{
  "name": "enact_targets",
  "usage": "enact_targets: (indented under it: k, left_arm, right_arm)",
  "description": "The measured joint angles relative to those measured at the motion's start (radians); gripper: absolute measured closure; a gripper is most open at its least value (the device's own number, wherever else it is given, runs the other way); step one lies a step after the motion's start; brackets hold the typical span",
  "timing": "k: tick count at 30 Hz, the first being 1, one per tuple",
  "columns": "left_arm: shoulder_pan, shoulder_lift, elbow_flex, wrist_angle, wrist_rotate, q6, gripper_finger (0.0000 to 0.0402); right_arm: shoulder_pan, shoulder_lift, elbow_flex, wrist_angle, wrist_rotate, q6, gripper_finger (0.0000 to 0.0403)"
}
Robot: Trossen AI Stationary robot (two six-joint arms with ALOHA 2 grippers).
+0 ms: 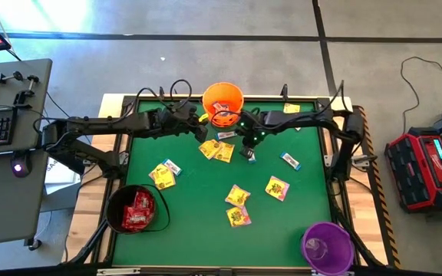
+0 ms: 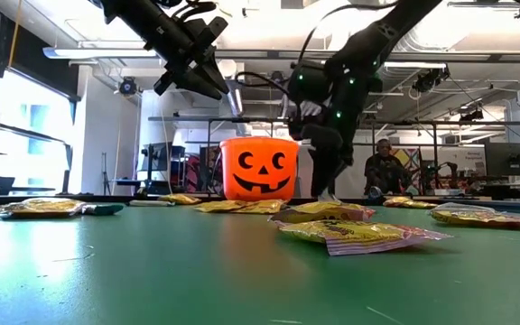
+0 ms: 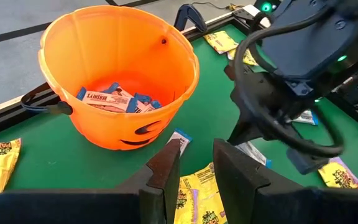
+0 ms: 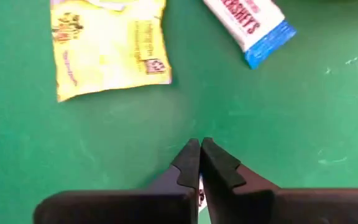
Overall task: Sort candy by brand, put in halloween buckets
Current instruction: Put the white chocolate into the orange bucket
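The orange bucket with a face (image 1: pixel 222 103) (image 3: pixel 104 56) stands at the table's far edge and has white-and-blue packets in it (image 3: pixel 114 99). The black bucket (image 1: pixel 135 209) at the near left holds red packets, and the purple bucket (image 1: pixel 327 247) stands at the near right. Yellow packets (image 1: pixel 238 195) and white-and-blue packets (image 1: pixel 290 160) lie scattered on the green mat. My left gripper (image 3: pixel 194 168) is open and empty, up in the air just left of the orange bucket. My right gripper (image 4: pixel 199 165) points down, near of that bucket, shut on a thin white-and-blue packet (image 1: pixel 249 156). My right gripper pinches a thin white-and-blue packet between its two fingers, coming from above and pointing down. Only a white sliver of the packet (image 4: pixel 199 184) shows between the shut fingertips, seen edge-on. Which part of the packet it has, I cannot tell.
Under my right gripper lie a yellow packet (image 4: pixel 107 43) and a white-and-blue packet (image 4: pixel 250 25) on the mat. That white-and-blue packet (image 3: pixel 180 138) lies at the orange bucket's foot. Bare green mat lies between the black and purple buckets. A person sits in the room behind (image 2: pixel 385 167).
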Motion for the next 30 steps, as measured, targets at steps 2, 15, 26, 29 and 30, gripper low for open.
enact_targets:
  k: [2, 15, 26, 29, 30]
  left_arm:
    - [0.0, 0.0, 0.0, 0.0, 0.0, 0.0, 0.0316]
    - [0.0, 0.0, 0.0, 0.0, 0.0, 0.0, 0.0316]
    - [0.0, 0.0, 0.0, 0.0, 0.0, 0.0, 0.0316]
    - [0.0, 0.0, 0.0, 0.0, 0.001, 0.0, 0.0316]
    - [0.0, 0.0, 0.0, 0.0, 0.001, 0.0, 0.0316]
  right_arm:
    - [0.0, -0.013, 0.0, -0.004, -0.026, 0.02, 0.0403]
    - [-0.004, -0.121, 0.0, 0.005, -0.103, 0.104, 0.0403]
    - [-0.006, -0.194, 0.002, 0.113, -0.179, 0.192, 0.0403]
    - [-0.006, -0.209, 0.002, 0.157, -0.2, 0.22, 0.0403]
    - [-0.006, -0.214, 0.002, 0.175, -0.206, 0.232, 0.0403]
